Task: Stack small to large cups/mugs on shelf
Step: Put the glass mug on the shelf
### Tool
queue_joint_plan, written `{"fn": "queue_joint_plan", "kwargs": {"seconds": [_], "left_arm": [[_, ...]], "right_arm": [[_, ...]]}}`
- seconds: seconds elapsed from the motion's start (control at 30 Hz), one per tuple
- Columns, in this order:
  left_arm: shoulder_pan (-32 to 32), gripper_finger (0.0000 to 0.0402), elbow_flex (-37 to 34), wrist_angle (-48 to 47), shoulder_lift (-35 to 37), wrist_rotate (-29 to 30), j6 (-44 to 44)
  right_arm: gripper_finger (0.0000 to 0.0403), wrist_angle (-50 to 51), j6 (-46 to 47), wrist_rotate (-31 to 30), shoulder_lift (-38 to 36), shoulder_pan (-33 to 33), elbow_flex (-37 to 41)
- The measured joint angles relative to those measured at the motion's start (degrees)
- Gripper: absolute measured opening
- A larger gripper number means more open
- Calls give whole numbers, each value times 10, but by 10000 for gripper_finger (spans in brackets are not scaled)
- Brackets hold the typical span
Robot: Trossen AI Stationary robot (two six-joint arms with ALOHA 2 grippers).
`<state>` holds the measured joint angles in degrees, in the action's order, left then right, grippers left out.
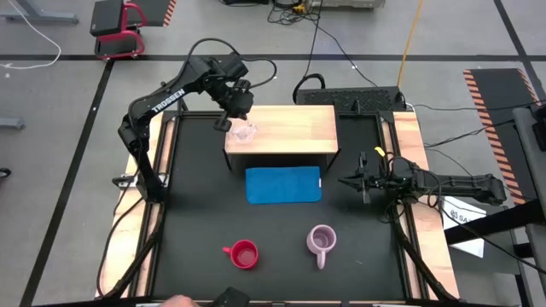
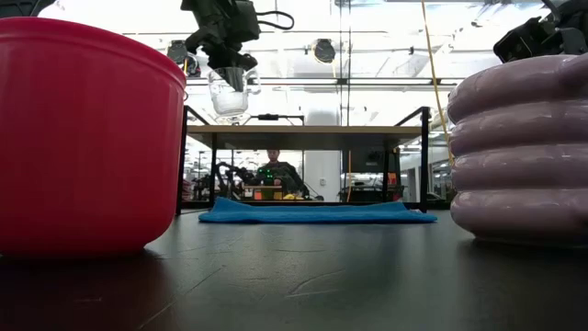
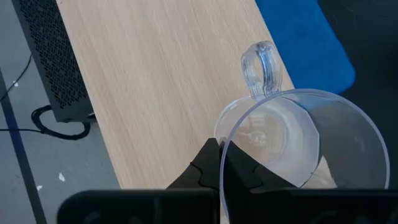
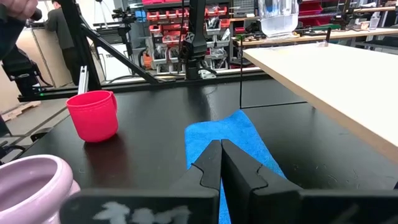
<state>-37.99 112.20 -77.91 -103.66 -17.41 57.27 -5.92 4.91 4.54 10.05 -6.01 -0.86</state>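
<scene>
My left gripper [image 1: 239,109] is shut on the small clear glass cup [image 1: 245,132], which is over the left end of the light wooden shelf [image 1: 294,128]. In the low view the cup [image 2: 230,92] hangs a little above the shelf top [image 2: 312,131]. The red mug [image 1: 245,254] and the ribbed lilac mug [image 1: 322,242] stand upright on the black table near its front edge. My right gripper [image 1: 363,182] is shut and empty, low at the table's right side, pointing toward the blue mat [image 1: 283,185]. My left gripper holds the glass cup by its rim [image 3: 222,134], about a quarter of the way round from the handle [image 3: 261,65]. One finger is outside the wall and one inside. The fingers come from above, pointing down. The cup hangs upright, mouth up, just clear of the shelf board.
The blue mat lies flat on the table in front of the shelf. A black box [image 1: 354,98] and cables sit behind the shelf. A person [image 2: 274,170] shows in the room beyond the table. The shelf top to the right of the cup is bare board.
</scene>
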Motion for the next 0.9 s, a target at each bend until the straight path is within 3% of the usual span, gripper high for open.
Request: {"fn": "queue_joint_plan", "kwargs": {"seconds": [0.9], "left_arm": [[14,0,-3,-27,-24,55,-23]], "right_arm": [[0,2,0,0,0,0,0]]}}
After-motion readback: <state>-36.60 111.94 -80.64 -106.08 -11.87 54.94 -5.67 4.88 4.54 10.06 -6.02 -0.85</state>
